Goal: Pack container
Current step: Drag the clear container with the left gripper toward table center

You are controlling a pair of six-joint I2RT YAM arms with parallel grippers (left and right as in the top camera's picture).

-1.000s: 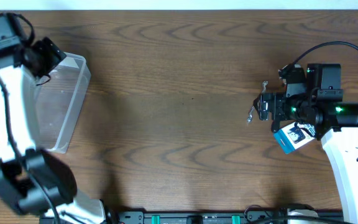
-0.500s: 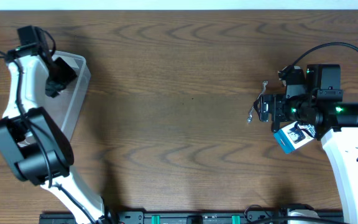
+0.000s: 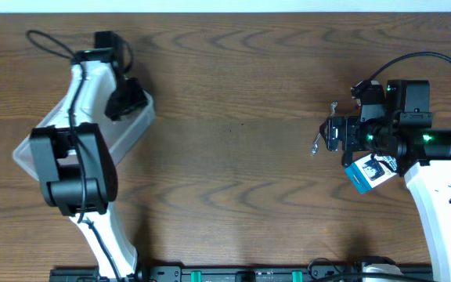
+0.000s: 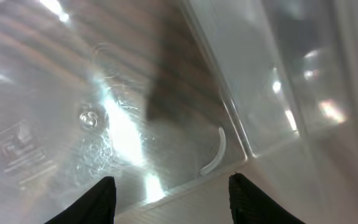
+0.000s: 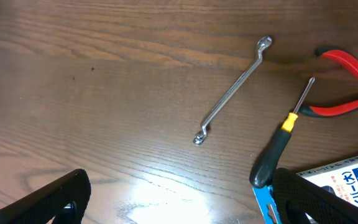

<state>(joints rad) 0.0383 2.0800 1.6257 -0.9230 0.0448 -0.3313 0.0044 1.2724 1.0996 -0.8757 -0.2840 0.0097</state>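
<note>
Dark brown wood grain runs across the whole table (image 3: 233, 94), with a pale strip beyond its far edge. Toward the left edge, nearer the far left corner than the front, lies the container (image 3: 135, 125), a clear shallow tub set askew to the table's edges, one end pointing at the left edge and the other at the middle. The left arm reaches over it, and the left gripper (image 3: 128, 100) sits at the end of the tub that faces the middle. In the left wrist view, that gripper (image 4: 173, 199) shows two dark fingertips standing apart at the bottom of the picture, with the tub's glossy floor (image 4: 73, 124), a moulded ridge and a pale band of plastic spanning the gap. Whether they touch the plastic cannot be told. Near the right edge, the right gripper (image 3: 331, 135) hangs above the wood, its fingers spread wide and holding nothing; its own camera shows bare table between them (image 5: 180, 180). Beneath it lies a slim metal wrench (image 5: 232, 92), diagonal on the wood. Just beside it, toward the right edge, is a screwdriver (image 5: 278, 146) with a black handle and yellow collar, then red-handled pliers (image 5: 347, 81). A blue-and-white printed packet (image 5: 328, 186) sits at the screwdriver's handle end — the overhead view shows this packet (image 3: 369, 171) partly under the arm.
</note>
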